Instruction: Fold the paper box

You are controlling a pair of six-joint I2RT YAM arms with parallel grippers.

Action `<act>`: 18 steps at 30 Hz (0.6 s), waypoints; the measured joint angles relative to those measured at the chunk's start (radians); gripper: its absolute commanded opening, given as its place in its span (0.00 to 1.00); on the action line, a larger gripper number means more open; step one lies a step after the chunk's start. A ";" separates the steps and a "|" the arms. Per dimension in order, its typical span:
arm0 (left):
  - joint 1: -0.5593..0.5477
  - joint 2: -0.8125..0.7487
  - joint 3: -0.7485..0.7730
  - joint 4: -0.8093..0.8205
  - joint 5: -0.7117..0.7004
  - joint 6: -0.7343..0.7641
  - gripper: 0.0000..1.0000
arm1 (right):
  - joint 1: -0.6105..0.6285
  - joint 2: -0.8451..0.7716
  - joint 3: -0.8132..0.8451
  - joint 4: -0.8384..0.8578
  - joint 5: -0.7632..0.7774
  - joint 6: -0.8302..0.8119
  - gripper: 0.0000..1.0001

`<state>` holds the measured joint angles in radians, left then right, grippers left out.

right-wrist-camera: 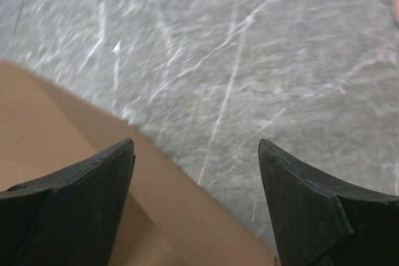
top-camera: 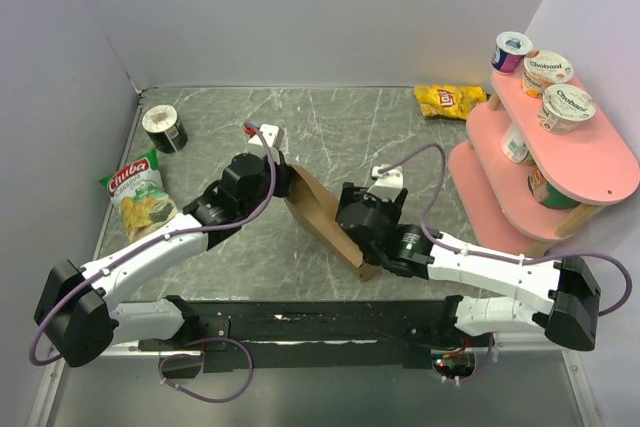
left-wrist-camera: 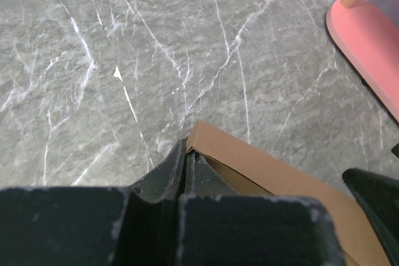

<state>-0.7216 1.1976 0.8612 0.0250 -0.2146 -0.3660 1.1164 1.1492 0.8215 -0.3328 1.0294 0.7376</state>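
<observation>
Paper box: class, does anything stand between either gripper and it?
Nothing visible does. The left gripper is shut on a corner of the paper box; the right gripper is open right at its brown panel.

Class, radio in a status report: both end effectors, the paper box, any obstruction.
Left end effector shut on paper box corner. Right end effector open over box edge. Pink rack well apart.

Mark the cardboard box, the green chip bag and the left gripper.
cardboard box (top-camera: 322,215), top view, middle of its brown panel.
green chip bag (top-camera: 140,199), top view, centre of its front.
left gripper (left-wrist-camera: 187,156), left wrist view, between fingertips pinching the box corner.
</observation>
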 measured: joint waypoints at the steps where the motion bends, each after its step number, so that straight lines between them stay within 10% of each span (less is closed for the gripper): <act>1: 0.000 -0.001 -0.008 0.014 0.000 -0.002 0.01 | -0.012 -0.007 0.000 0.021 -0.041 -0.046 0.92; 18: 0.000 0.083 0.048 0.033 0.012 0.014 0.01 | -0.188 -0.250 0.060 -0.090 -0.629 -0.394 0.98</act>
<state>-0.7212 1.2804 0.9092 0.0582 -0.2024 -0.3523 0.9287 0.8989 0.8810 -0.4225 0.4000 0.3435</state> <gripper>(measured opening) 0.025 0.982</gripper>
